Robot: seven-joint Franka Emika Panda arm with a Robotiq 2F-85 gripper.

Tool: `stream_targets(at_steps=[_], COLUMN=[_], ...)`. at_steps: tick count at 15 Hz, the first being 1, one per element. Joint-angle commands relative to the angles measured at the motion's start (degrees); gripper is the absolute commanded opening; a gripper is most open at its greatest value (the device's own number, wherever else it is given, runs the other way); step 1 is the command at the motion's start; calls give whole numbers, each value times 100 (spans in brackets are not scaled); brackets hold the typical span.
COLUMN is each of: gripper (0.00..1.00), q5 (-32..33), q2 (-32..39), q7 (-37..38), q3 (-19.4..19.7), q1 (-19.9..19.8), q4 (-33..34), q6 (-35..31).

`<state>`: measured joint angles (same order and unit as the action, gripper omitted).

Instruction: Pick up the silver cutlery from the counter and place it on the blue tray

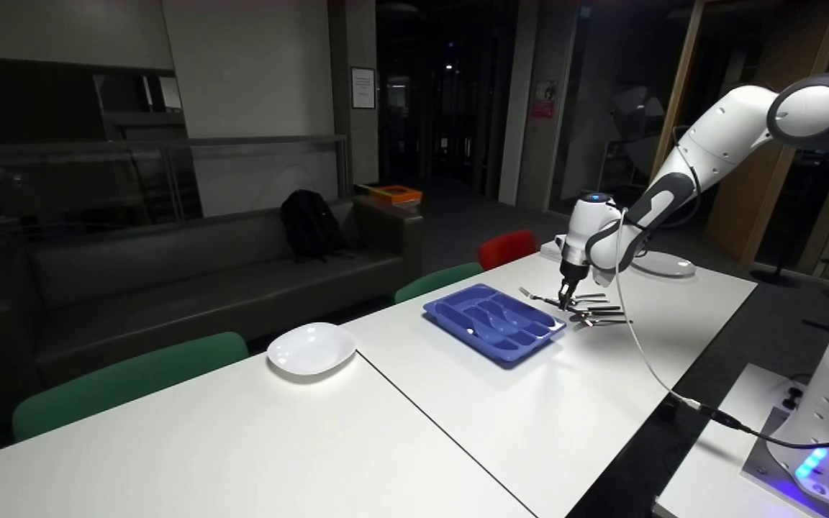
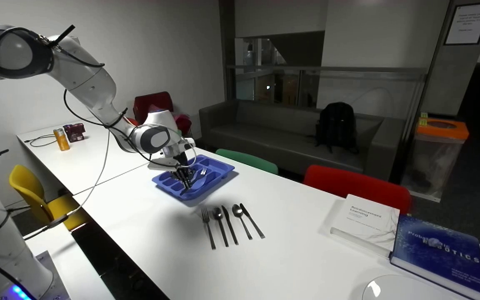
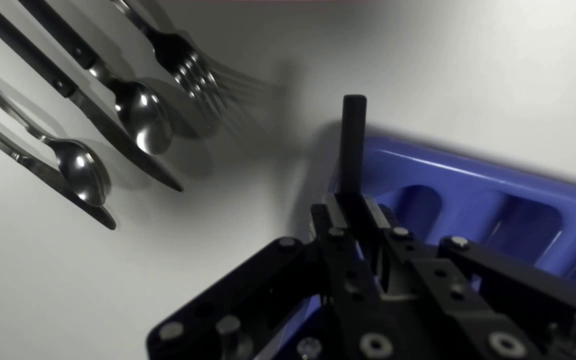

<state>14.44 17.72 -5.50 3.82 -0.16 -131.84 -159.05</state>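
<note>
Grpr [image 3: 355, 211] clamped on blk-handled fork [image 3: 353, 142] | over edge of blue tray [image 1: 495, 325] | 5 other cutlery pcs [image 2: 229, 225] on wht counter [image 2: 302, 237] nr tray

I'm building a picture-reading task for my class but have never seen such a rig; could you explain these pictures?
The machine is a robot arm ending in a two-fingered gripper. Two exterior views are taken from outside the robot; the third looks down from its wrist, past the gripper. On the white table lie a fork, two spoons and two knives, with a blue tray beside them, plus a white plate and two books. The gripper is closed on a dark handle, apparently another fork's: tines show in an exterior view.
</note>
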Motion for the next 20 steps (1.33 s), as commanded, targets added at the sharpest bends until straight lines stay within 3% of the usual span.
stream_targets(at_steps=[1,20], gripper=[3,3], q5=[57,-561], q2=[221,880], q7=[286,921], q3=[59,22], q1=[159,240], q4=[249,1032], q6=[-130,-212])
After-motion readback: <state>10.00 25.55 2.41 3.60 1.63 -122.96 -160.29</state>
